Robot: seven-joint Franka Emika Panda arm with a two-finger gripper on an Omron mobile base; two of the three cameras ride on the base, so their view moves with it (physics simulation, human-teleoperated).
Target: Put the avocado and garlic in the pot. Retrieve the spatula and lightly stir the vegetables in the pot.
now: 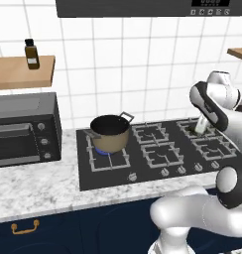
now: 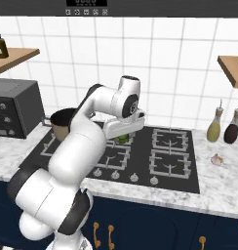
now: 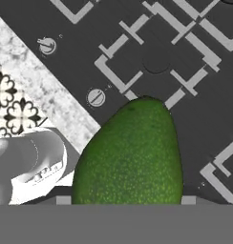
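Observation:
My gripper (image 2: 123, 140) hangs over the middle burners of the stove, shut on the avocado (image 3: 130, 152), a dark green rounded fruit that sits between the fingers in the hand view. The avocado (image 2: 123, 139) peeks out green under the hand in the right base view. The brass-tan pot (image 1: 110, 133) with a black inside stands on the left burner, well to the left of the gripper, and its rim (image 2: 62, 117) shows behind my arm. The garlic (image 2: 217, 159) lies on the marble counter right of the stove. The spatula is out of view.
A black toaster oven (image 1: 24, 129) stands on the counter left of the stove (image 1: 157, 149). Two bottles (image 2: 214, 124) stand at the wall behind the garlic. A wooden shelf (image 1: 21, 72) holds a small brown bottle. Knobs line the stove's front edge.

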